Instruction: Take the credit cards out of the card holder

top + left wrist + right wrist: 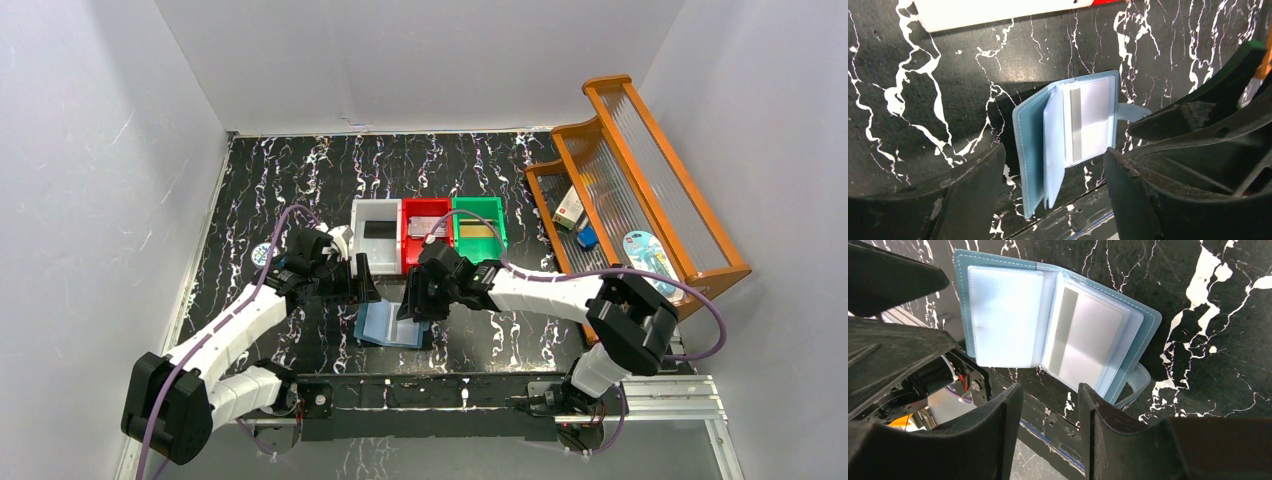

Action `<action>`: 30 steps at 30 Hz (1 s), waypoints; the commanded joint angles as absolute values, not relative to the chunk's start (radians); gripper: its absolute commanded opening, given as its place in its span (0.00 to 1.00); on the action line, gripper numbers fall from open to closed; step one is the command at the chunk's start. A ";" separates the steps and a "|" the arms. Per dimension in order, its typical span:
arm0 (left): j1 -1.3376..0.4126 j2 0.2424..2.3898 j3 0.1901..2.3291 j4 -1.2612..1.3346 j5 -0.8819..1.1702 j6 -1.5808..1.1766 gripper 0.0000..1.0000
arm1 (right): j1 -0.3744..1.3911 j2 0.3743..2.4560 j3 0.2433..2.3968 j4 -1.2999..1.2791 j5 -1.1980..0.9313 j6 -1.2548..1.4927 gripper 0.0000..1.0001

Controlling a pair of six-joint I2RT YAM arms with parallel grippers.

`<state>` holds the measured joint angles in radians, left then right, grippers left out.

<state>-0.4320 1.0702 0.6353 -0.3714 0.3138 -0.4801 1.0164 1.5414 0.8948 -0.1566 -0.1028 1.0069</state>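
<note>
Top view: my left gripper (pixel 362 288) and right gripper (pixel 413 300) reach inward from either side, tips down, above the far edge of the card holder (pixel 390 326). The holder lies open on the table (pixel 250 200) near the front edge, with the bins (pixel 428 232) behind it. Wrist views only: a pale card (pixel 1088 340) with a grey stripe sits in a clear pocket, the tab (pixel 1140 382) juts past the cover, and my left jaws stand wide, the right narrower, both empty.
</note>
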 commanded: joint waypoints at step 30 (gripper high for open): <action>-0.448 1.227 0.627 -0.401 0.358 -0.515 0.28 | 1.004 1.693 0.986 -0.172 -0.118 1.025 0.35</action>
<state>-0.4419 1.2259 0.6327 -0.3679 0.3958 -0.4961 1.0080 1.6936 0.9520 -0.2035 -0.1123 1.0176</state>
